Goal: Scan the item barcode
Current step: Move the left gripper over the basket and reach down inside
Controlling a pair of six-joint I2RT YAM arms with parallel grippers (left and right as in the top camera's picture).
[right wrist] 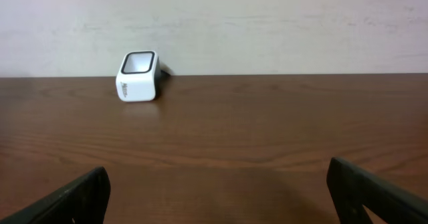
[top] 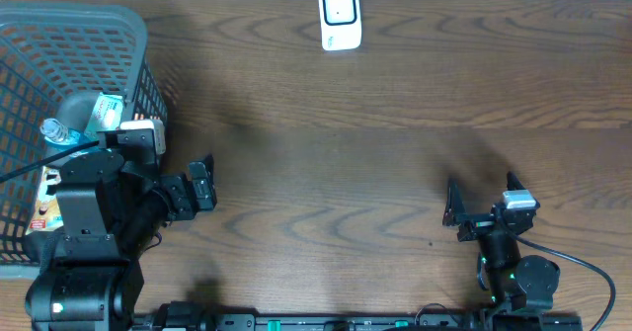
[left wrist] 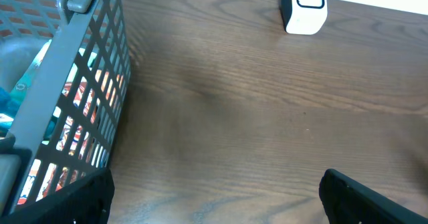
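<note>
You see the white scanner (top: 339,17) standing at the far edge of the brown table (top: 326,153), near the middle, close to the pale wall. The gray basket (top: 69,17) sits at the left side of the table. The things to scan lie inside it: a clear bottle (top: 52,130) with a blue cap, a blue-green packet (top: 103,115) just beside the bottle, and an orange packet (top: 44,210) lower down by the basket wall. You cannot tell from here which of them is the one to scan, and no barcode shows. Your left gripper (left wrist: 214,180) is right next to the basket, on its right side. Its jaws are spread wide and there is only bare table between them. In the left wrist view you see the basket wall close on the left, with orange and red wrappers showing through the holes, and the scanner far off at the top. Your right gripper (right wrist: 217,174) is at the near right part of the table, well apart from the basket. Its jaws are wide apart too and have nothing in them. It points at the scanner, which you see small and far away, a bit to the left, in the right wrist view. Neither gripper touches a thing in the basket or the scanner.
</note>
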